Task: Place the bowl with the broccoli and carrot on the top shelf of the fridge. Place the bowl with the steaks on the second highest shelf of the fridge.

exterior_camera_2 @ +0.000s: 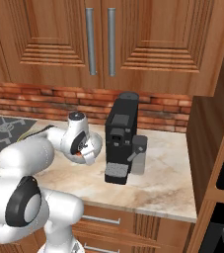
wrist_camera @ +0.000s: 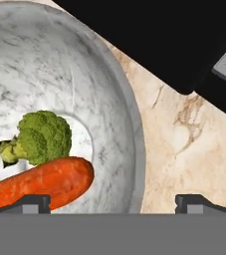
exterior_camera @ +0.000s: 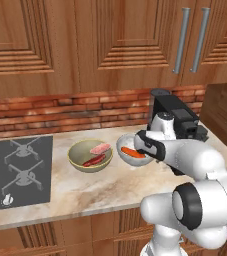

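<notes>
While the arm is reaching out over the marble counter (exterior_camera: 60, 192), the gripper (wrist_camera: 112, 201) is hanging directly above the right-hand rim of the white marbled bowl (wrist_camera: 84, 69), with its jaws standing wide apart and nothing between them. One fingertip (wrist_camera: 27, 203) is sitting over the inside of the bowl, above the carrot (wrist_camera: 40, 187); the other is sitting outside the rim, over bare counter. No contact with the bowl can be confirmed from the hand view.

Inside this bowl the carrot is lying across the bottom, and the broccoli (wrist_camera: 37, 137) is resting just beside it, touching or nearly so. In the left base view the same bowl (exterior_camera: 125, 152) is standing on the counter, partly hidden behind the robot's wrist, with the orange carrot (exterior_camera: 131, 152) showing.

Just to its left, the olive-coloured bowl (exterior_camera: 90, 156) is standing close alongside, holding the steaks (exterior_camera: 97, 154), one pink and one darker red. Further left the dark cooktop (exterior_camera: 17, 170) is lying flush in the counter.

Behind and to the right of the marbled bowl, the black coffee machine (exterior_camera_2: 122, 138) is standing against the brick backsplash (exterior_camera_2: 34, 101), beneath the wooden wall cabinets (exterior_camera_2: 148, 39).
</notes>
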